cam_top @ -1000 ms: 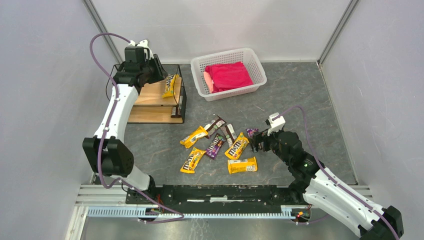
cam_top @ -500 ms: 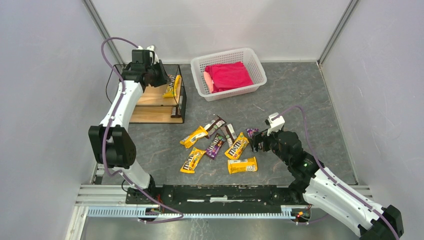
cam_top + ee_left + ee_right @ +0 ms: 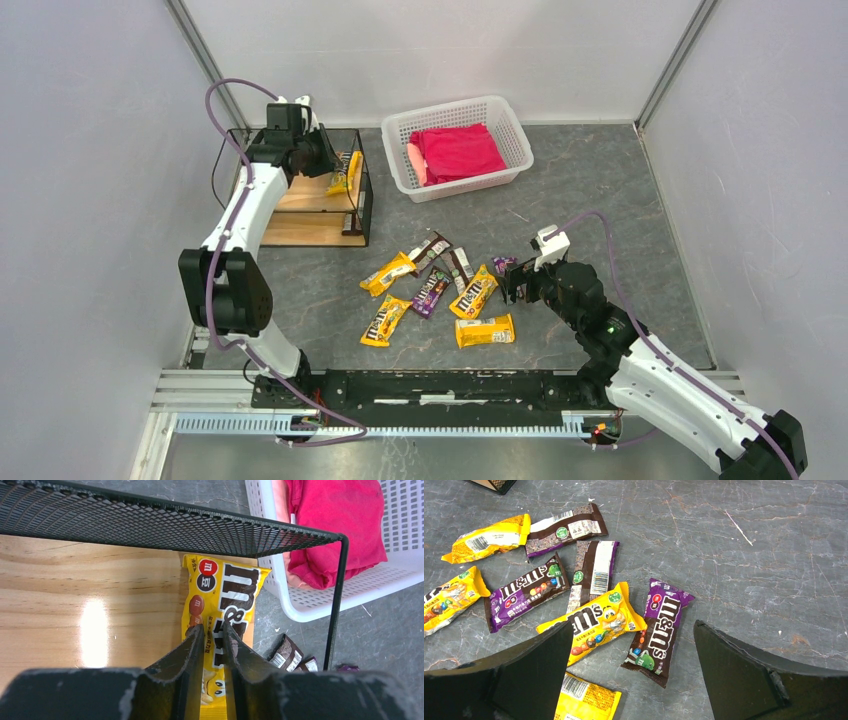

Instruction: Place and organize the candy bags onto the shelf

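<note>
left arm shifted rightward since a second ago, left fingers (image 3: 192, 652) nearly shut at glossy yellow bag (image 3: 222, 592) over shelf's (image 3: 75, 605) smooth wooden board, right fingers (image 3: 536, 662) wide apart, unmoved, above flat purple bag (image 3: 660, 625) on marbled grey surface (image 3: 749, 555)
</note>
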Robot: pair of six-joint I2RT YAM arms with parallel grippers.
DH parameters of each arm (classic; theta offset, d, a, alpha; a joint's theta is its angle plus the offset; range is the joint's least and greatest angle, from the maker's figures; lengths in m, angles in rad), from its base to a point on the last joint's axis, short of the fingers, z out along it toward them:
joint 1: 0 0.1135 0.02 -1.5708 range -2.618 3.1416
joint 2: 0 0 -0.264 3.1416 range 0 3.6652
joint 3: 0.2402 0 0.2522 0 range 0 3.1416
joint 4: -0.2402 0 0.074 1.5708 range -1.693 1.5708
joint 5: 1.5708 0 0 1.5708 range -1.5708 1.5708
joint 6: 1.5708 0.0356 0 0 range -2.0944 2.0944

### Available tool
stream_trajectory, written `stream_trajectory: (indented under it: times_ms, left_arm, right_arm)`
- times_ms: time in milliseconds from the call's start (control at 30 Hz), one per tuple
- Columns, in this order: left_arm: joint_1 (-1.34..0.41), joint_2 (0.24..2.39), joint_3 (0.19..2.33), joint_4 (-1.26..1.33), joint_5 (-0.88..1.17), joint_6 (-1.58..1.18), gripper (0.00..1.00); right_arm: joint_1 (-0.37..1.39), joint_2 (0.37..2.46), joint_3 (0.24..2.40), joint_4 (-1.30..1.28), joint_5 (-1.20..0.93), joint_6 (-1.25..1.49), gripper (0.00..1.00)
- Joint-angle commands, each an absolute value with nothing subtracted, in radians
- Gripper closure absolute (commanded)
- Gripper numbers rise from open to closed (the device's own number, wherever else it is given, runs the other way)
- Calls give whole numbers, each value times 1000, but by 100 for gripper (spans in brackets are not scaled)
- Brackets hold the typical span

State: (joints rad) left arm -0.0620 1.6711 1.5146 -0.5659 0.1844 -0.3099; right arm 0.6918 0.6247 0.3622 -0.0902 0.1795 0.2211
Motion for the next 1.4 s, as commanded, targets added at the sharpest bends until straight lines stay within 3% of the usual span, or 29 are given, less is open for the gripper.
stream_trajectory:
  times_ms: [0,200,600,867,1033,1133,1367]
  left_arm:
    - [-60,1658,1487,-562,140,-359,73]
    - [-58,1612,1463,-541,126,-392,70]
    - [-59,1422,1500,-577,107,-412,40]
    - [-61,1194,1342,-562,333,-371,8]
    - [-88,1078,1236,-560,477,-347,0]
    - [-195,1020,1166,-521,474,-368,0]
    - [-685,1054,1074,-439,222,-404,0]
  right_arm:
    - [689,619,375,-48,175,227,2]
    - [689,623,374,-48,173,228,2]
    - [691,633,387,-55,169,228,2]
    - [690,636,394,-74,160,236,2]
    - [690,629,396,-76,156,241,2]
    - [690,628,399,-77,153,245,2]
    - [689,615,423,-112,166,242,2]
